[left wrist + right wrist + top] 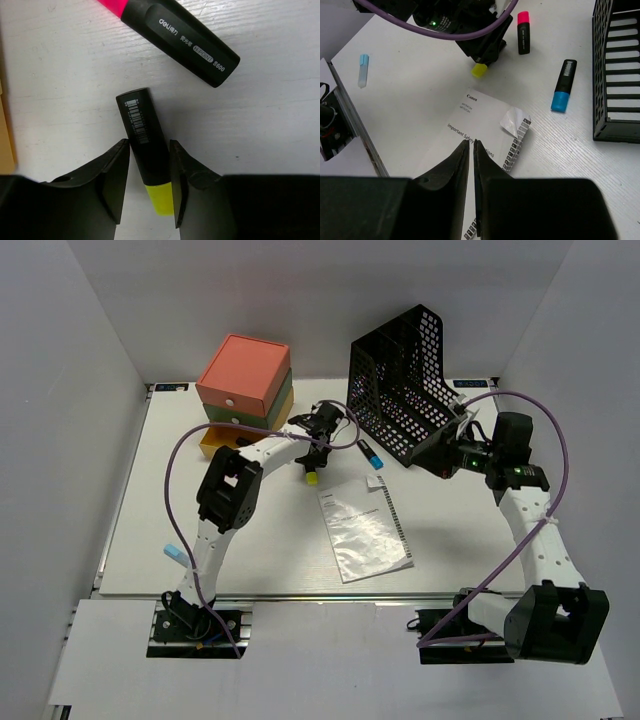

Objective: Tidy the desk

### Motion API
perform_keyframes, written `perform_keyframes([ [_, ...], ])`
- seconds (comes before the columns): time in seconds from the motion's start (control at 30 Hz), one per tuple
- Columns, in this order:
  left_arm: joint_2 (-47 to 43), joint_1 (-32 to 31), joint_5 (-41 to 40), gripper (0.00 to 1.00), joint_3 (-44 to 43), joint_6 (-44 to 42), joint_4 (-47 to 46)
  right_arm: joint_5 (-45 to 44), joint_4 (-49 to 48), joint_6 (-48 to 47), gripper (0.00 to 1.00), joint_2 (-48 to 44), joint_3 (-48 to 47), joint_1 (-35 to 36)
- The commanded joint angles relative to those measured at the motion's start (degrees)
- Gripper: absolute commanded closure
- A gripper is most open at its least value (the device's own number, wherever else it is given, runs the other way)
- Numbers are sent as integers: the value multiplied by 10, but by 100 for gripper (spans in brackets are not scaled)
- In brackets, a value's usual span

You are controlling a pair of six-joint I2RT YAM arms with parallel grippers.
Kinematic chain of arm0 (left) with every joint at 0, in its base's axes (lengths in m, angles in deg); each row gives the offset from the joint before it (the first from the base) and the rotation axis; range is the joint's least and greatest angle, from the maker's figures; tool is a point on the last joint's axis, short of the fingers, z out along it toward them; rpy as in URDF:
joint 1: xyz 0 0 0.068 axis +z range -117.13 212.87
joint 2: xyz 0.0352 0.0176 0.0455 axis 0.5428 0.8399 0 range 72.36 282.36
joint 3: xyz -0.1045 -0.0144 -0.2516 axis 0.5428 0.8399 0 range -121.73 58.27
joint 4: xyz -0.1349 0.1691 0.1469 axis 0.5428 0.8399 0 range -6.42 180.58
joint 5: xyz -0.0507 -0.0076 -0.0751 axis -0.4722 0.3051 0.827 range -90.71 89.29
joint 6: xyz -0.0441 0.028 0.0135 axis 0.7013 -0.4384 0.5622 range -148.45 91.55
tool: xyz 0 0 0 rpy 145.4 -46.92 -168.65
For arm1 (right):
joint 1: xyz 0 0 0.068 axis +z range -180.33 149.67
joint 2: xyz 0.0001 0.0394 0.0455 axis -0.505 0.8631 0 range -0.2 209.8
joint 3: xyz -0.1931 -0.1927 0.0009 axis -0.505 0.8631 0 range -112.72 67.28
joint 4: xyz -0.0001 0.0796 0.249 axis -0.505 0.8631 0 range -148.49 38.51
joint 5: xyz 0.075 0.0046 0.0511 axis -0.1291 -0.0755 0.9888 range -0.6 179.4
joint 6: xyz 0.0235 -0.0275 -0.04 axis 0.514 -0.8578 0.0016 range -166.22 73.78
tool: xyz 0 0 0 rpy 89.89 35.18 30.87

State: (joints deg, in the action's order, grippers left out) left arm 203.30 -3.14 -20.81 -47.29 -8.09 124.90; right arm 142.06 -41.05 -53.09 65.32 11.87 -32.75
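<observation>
On the white desk (200, 540) lies a black highlighter with a yellow cap (140, 120). My left gripper (149, 145) is down on it, one finger against each side of the barrel. From above, the yellow cap (311, 478) pokes out under the left gripper (312, 465). A pink-capped highlighter (185, 37) lies just beyond it, untouched. My right gripper (471, 142) hangs shut and empty above a white booklet (485, 125), beside the black mesh file holder (405, 385). A blue-capped highlighter (562, 85) lies between the booklet and the holder.
The stacked pink-green-yellow drawer box (245, 385) stands at the back left, close to the left gripper. A small light-blue item (176, 554) lies near the front left edge. The metal rail (330, 597) runs along the desk's near edge.
</observation>
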Motion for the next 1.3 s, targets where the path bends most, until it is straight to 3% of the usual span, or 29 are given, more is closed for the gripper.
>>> perform_keyframes([
  [0.0,-7,0,19,53,4,-14,-10,9,-20,-9,86,5,1,-4],
  [0.33,-4,0,11,56,29,10,-3,14,-20,-10,86,8,2,-11],
  [0.63,-9,0,16,50,51,26,1,25,-20,-6,86,5,3,-22],
  [0.7,-11,0,17,54,51,28,2,26,-20,-7,86,4,4,-23],
  [0.77,-18,0,23,67,52,31,3,28,-21,-6,86,4,4,-26],
  [0.8,-21,0,25,80,56,33,3,29,-21,-5,86,4,4,-28],
  [0.93,-72,0,60,98,95,42,-15,31,-21,-5,86,1,5,-32],
  [1.07,-213,5,124,100,176,71,-87,33,-22,-4,87,-1,6,-36],
  [1.27,-412,90,260,100,370,207,-217,30,-25,-3,87,-1,9,-37],
])
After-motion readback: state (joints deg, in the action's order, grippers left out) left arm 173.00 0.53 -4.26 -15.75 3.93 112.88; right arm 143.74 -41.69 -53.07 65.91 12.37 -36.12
